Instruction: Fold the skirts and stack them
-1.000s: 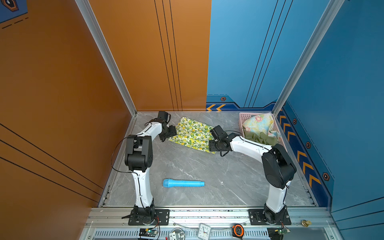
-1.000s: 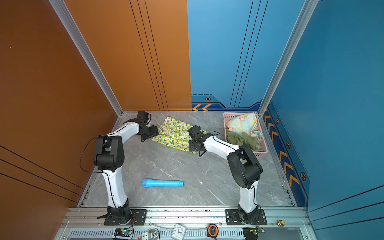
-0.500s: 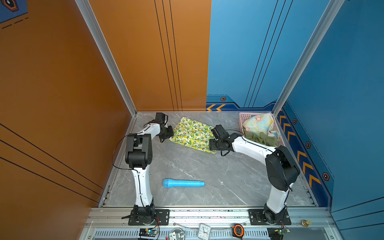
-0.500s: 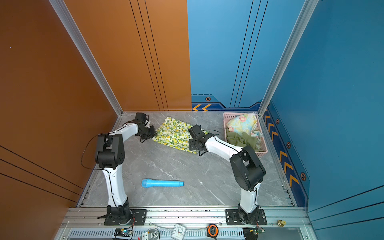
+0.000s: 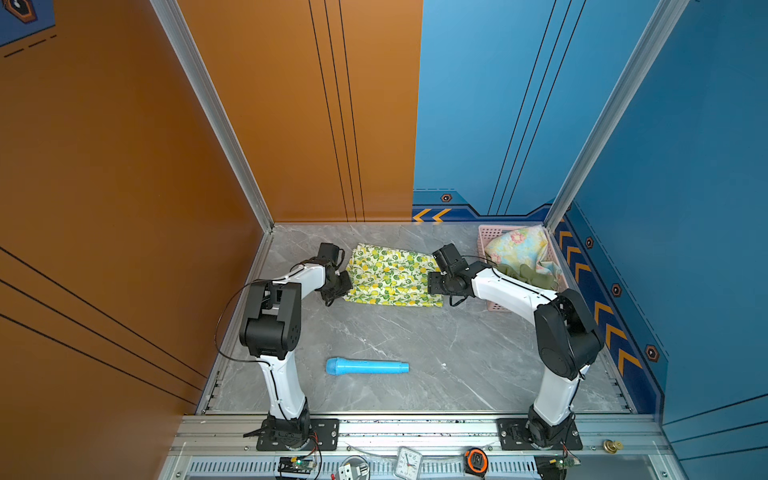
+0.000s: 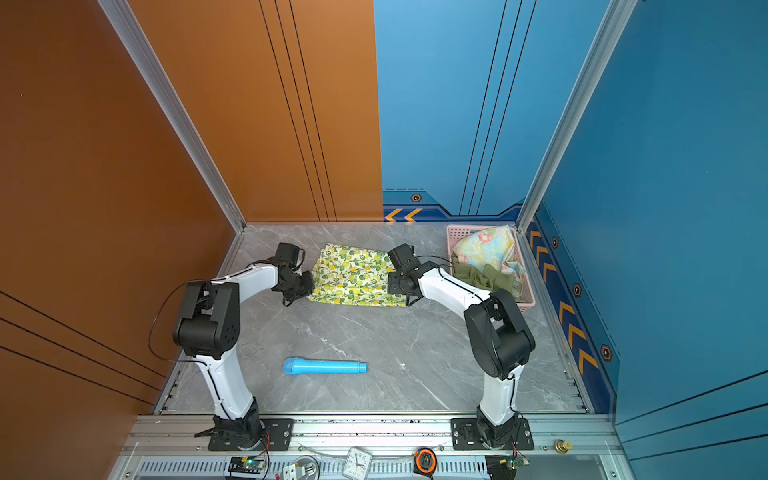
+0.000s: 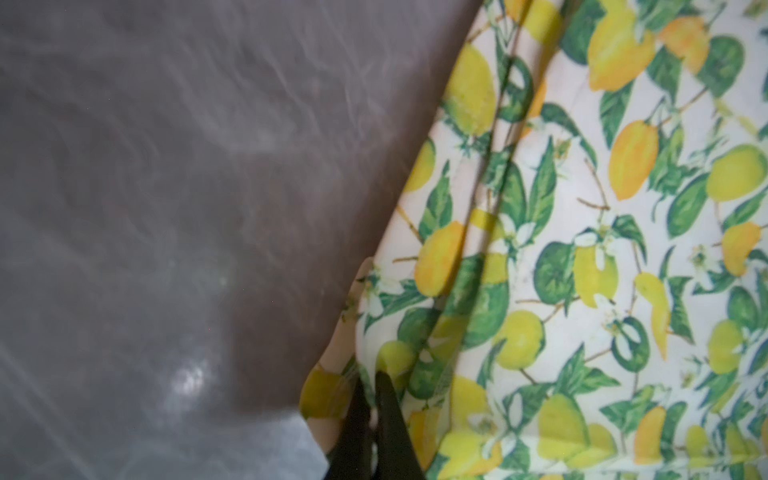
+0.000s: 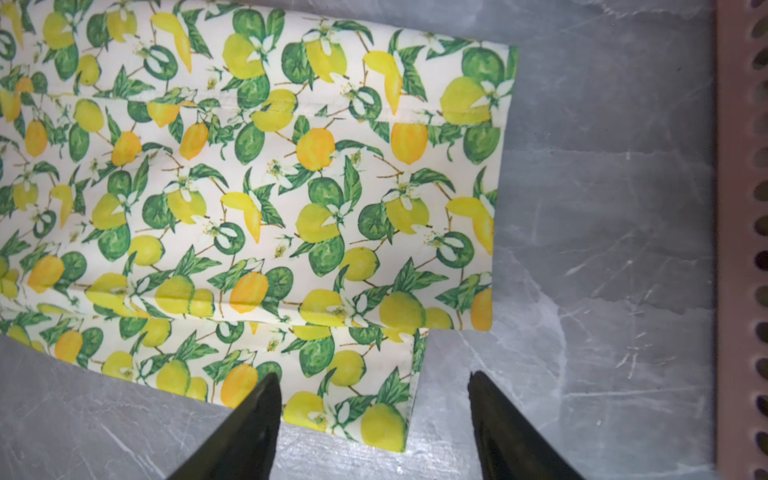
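Matt cloth lemon skirt [image 8: 291,187] on a smooth, faintly glossy marbled tabletop [image 8: 602,208].

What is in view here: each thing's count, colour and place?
lemon-print skirt: 1, white-yellow-green, back centre
floral skirt: 1, pastel blue-yellow, in basket
olive skirt: 1, green, in basket
basket: 1, pink, back right
cylinder: 1, light blue, front centre
clock: 1, white, front rail
tape measure: 1, orange-black, front rail
left gripper: 1, black, shut on lemon-print skirt's edge
right gripper: 1, black, open over lemon-print skirt's corner
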`<state>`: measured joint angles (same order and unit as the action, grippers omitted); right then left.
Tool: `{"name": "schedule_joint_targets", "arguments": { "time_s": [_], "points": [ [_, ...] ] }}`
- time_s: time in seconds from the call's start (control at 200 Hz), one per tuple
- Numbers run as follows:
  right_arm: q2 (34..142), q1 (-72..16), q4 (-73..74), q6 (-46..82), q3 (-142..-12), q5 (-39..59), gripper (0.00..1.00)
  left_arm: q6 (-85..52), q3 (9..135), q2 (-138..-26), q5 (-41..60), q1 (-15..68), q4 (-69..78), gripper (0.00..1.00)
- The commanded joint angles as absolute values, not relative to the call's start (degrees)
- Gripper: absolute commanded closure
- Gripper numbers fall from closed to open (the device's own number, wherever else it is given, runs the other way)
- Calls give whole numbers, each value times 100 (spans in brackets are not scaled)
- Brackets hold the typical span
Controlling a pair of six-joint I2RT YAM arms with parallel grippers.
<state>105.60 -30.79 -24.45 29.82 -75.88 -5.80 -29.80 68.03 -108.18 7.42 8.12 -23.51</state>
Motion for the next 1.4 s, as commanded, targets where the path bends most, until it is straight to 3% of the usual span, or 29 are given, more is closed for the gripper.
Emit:
{"name": "schedule_joint_targets", "arguments": {
  "time_s": [0.0,0.11,0.16,0.23,0.345,0.971,1.081,1.322,1.397],
  "points": [
    [10429,-2977,-2426,2933,-7640,-517,27,-3363,6136,-10322,417,1136,-2689,90],
    [10474,-2867,-2426,3061,-7604,-488,28,-3514,5686,-9874,556,1115,-2586,58],
    [10503,-2831,-2426,3103,-7585,-474,28,-3538,5617,-9740,601,1048,-2585,50],
    [10533,-2773,-2417,3171,-7548,-435,28,-3583,5583,-9585,714,939,-2567,44],
    [10560,-2700,-2339,3245,-7483,-355,28,-3753,5607,-9428,1056,812,-2422,43],
    [11009,-2419,-2224,3422,-7616,-285,29,-4505,5714,-9935,1583,1393,-1343,50],
    [11084,-2402,-2228,3444,-7613,-351,30,-4474,5724,-10051,1515,1433,-1167,63],
    [11237,-2275,-2172,3485,-7611,-439,31,-4357,5791,-10072,1451,1423,-1129,100],
    [11299,-2195,-2129,3483,-7639,-430,32,-4325,5792,-10047,1444,1424,-1129,100]
  ]
}}
